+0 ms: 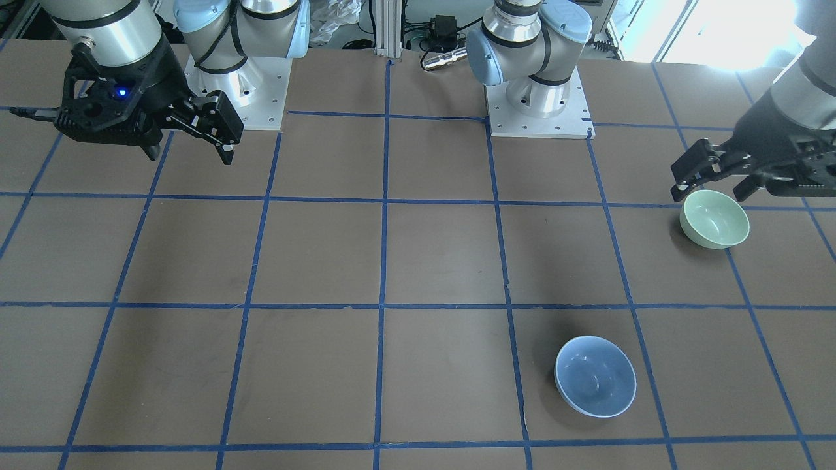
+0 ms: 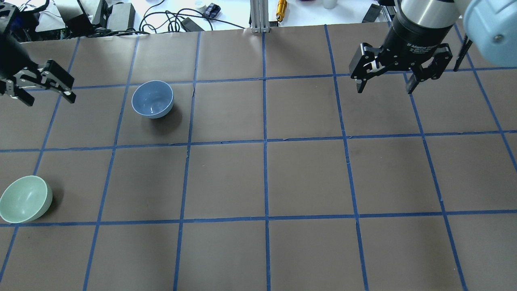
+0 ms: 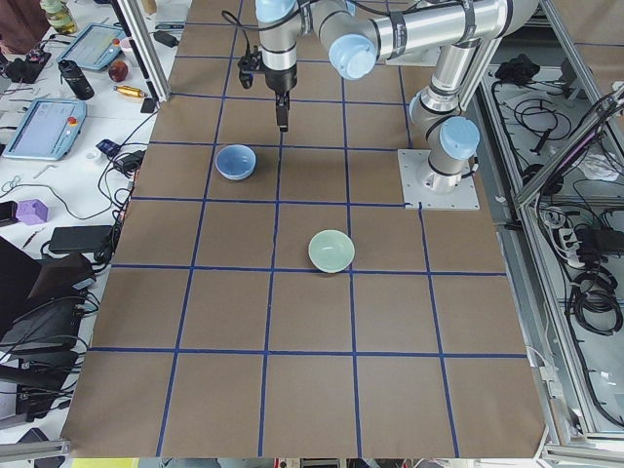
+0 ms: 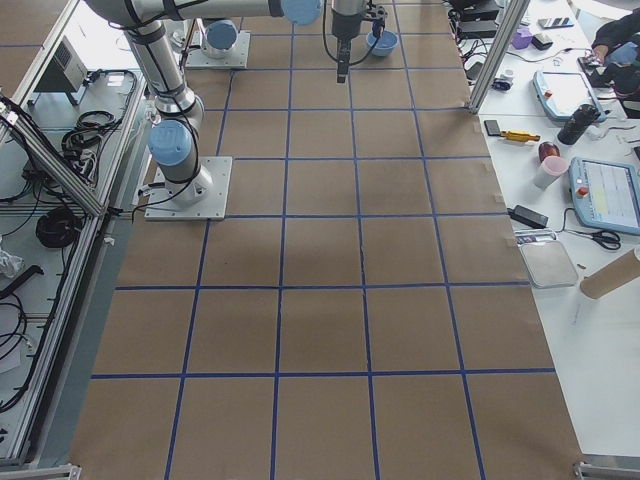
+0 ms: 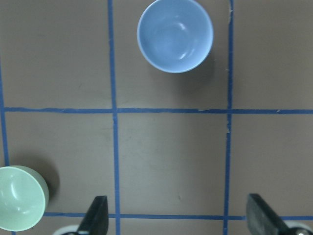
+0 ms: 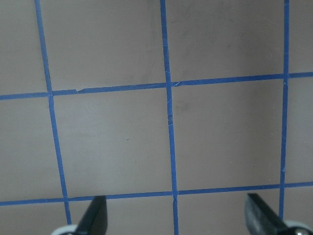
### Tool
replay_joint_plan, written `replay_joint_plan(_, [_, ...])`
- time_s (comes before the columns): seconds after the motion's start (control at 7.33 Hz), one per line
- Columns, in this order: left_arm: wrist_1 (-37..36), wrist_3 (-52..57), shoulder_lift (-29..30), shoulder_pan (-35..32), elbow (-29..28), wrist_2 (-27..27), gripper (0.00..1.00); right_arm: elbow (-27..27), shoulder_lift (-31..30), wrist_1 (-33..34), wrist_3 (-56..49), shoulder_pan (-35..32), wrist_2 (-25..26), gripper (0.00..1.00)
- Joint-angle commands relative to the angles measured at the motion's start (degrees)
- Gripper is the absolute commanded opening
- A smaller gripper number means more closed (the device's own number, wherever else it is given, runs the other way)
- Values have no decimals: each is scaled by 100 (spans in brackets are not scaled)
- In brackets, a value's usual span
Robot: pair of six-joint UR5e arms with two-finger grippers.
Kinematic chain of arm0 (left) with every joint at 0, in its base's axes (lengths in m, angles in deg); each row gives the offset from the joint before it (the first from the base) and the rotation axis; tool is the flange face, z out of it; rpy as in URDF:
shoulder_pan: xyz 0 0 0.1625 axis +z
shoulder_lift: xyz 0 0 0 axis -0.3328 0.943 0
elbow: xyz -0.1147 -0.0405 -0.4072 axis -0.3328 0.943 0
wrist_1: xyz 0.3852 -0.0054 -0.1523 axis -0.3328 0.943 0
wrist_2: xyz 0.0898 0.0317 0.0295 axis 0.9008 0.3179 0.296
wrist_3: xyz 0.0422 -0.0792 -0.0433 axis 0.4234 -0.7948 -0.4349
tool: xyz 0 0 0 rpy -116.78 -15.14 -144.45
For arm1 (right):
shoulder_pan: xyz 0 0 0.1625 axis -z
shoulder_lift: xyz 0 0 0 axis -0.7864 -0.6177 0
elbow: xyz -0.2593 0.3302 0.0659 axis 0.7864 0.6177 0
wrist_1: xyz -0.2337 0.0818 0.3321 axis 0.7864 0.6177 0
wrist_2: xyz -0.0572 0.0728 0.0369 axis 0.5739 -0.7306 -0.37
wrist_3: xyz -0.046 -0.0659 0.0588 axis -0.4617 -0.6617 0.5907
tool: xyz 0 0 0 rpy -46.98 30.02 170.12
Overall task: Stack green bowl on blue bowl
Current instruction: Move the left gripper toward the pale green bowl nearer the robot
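The green bowl (image 2: 25,199) stands upright well in from the table's left edge on the robot's side; it also shows in the front view (image 1: 714,219) and at the lower left of the left wrist view (image 5: 19,198). The blue bowl (image 2: 152,99) stands upright, one grid square farther from the robot and to the right of the green bowl; it also shows in the front view (image 1: 595,376) and the left wrist view (image 5: 175,35). My left gripper (image 2: 49,101) is open and empty, raised above the table near the green bowl (image 1: 708,189). My right gripper (image 2: 384,89) is open and empty, far off over the right side.
The brown table (image 2: 262,178) carries a grid of blue tape. The two arm bases (image 1: 539,104) stand at the robot's edge. Cables and small gear (image 2: 169,16) lie beyond the far edge.
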Motion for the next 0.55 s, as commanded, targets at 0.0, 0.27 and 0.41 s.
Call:
replay_joint_plan(0.0, [-301,1020,126,990,371,-1,96,0,0,-7,-3,0,0,100])
replay_joint_plan(0.27, [-976,2381,196,1964,1072,-44,96,0,0,-7,-3,0,0,100])
replay_joint_plan(0.41, [-1615,2962,301,2413,1468,-71,97,0,0,-7,-3,0,0,100])
